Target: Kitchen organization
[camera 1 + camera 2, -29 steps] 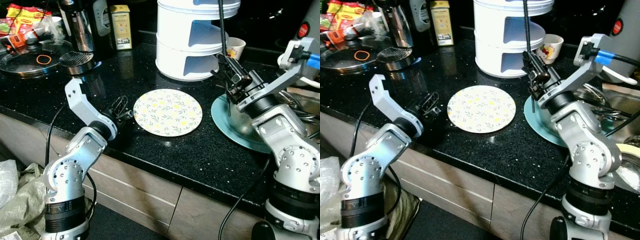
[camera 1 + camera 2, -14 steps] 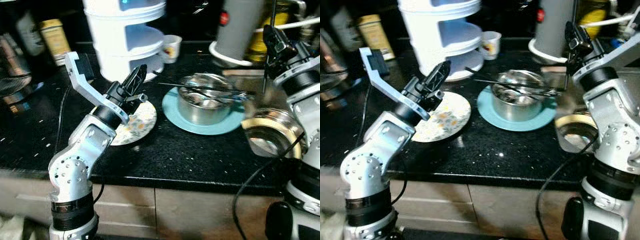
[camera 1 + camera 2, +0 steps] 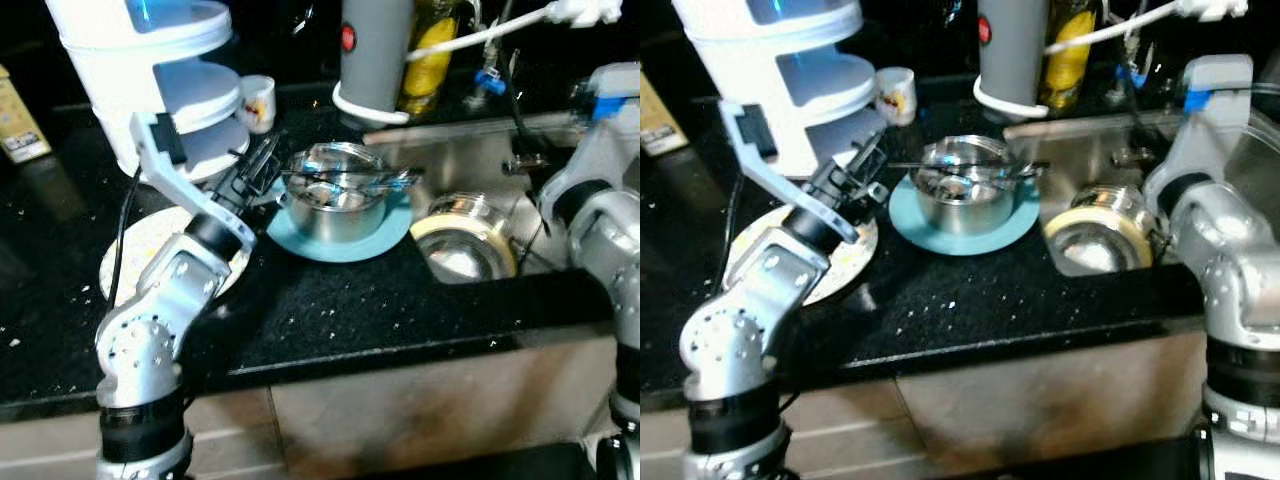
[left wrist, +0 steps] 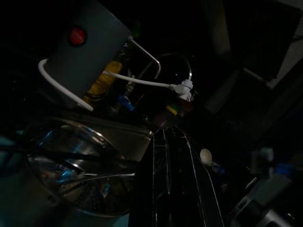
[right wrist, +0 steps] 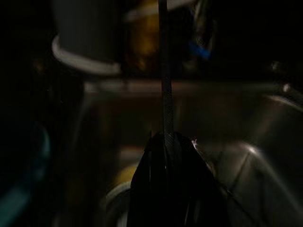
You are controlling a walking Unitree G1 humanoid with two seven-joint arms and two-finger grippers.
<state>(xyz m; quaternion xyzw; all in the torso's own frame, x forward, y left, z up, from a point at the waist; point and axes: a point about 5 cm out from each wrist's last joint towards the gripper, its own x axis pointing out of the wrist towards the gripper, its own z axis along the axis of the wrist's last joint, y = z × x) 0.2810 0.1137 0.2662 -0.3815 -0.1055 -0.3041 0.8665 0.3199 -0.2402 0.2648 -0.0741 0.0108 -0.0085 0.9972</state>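
1. Bowl [image 3: 335,200] of bright steel sits on a teal plate [image 3: 300,240] on the dark speckled tabletop [image 3: 330,300]; everything below is placed from this bowl.
2. Long metal utensils [image 3: 350,178] lie across the bowl's rim.
3. My left end effector [image 3: 262,165] hovers just beside the bowl on my left side. It is above the edge of the teal plate and points slightly upward, past the bowl.
4. Its fingers [image 4: 163,189] are narrow, pressed almost together, with nothing between them.
5. My right end effector [image 5: 165,137] is well to my right of the bowl, over the sink [image 3: 470,165].
6. It is clamped on a thin dark stick [image 5: 163,71] that rises straight out from between the fingertips.
7. A yellow-rimmed bowl [image 3: 440,225] rests in the sink, near the steel bowl on my right side.
8. A flowered plate [image 3: 125,265] lies flat on the tabletop to my left of the bowl, partly under my left arm.
9. Behind the bowl stand a white tiered stand [image 3: 160,70] toward my left, a small cup [image 3: 258,100] beside it, and a grey canister [image 3: 375,50] with a red button directly behind.
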